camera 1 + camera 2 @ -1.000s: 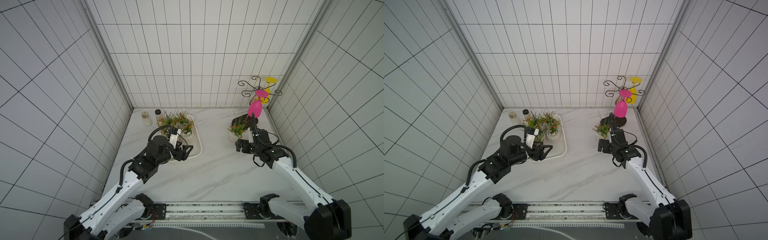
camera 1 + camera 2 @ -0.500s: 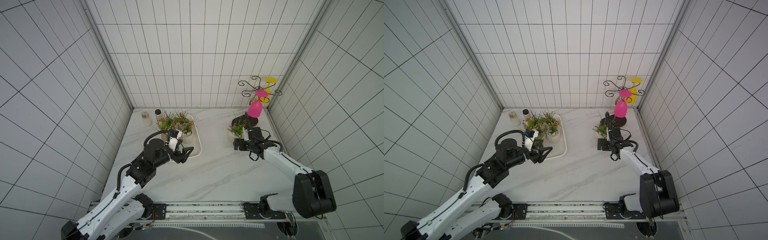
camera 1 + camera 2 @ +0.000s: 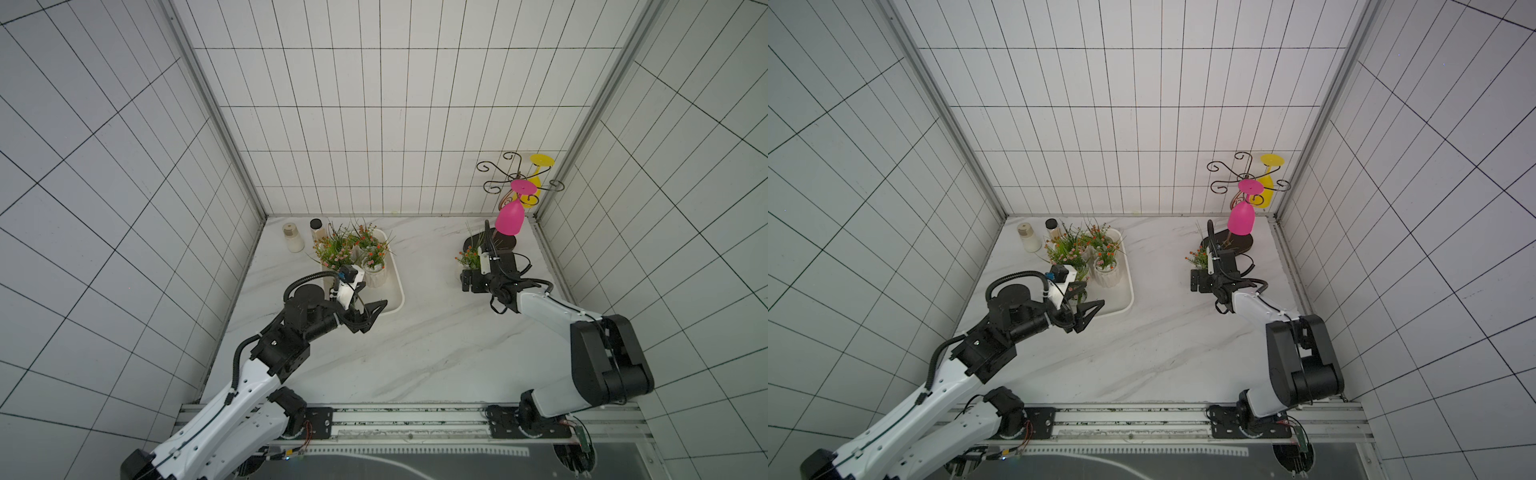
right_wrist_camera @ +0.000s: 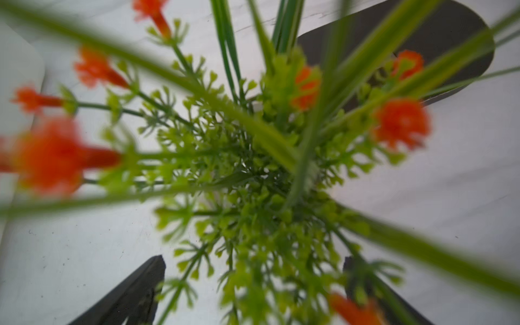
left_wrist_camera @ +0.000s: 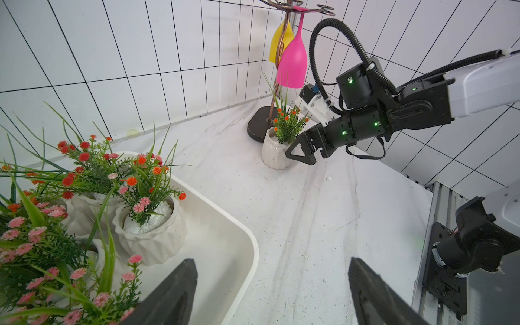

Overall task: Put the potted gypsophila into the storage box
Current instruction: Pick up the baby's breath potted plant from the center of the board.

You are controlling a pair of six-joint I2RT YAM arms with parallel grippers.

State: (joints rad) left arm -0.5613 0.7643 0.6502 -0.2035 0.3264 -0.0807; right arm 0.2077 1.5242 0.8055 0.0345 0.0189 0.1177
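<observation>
In both top views the pot (image 3: 471, 261) stands on the table (image 3: 415, 353), well apart from the box (image 3: 400, 291) and just in front of the rack (image 3: 505, 242). My right gripper (image 3: 466, 281) is down beside it. My left gripper (image 3: 372, 312) hangs spread wide and empty over the box's near corner.

From the left wrist, the pot (image 5: 274, 154) is upright, small, white and ribbed. One of my right fingers (image 5: 298, 152) sits low at its side; whether it touches I cannot tell.

From the right wrist I look down through blurred sprigs (image 4: 267, 174). My jaws stand fully apart on either side, closed on nothing.

I judge the pot light and stiff, and probably slick if it is glazed. The sprigs are soft and useless to hold, so I should close on the ribbed body below the rim, squarely.
</observation>
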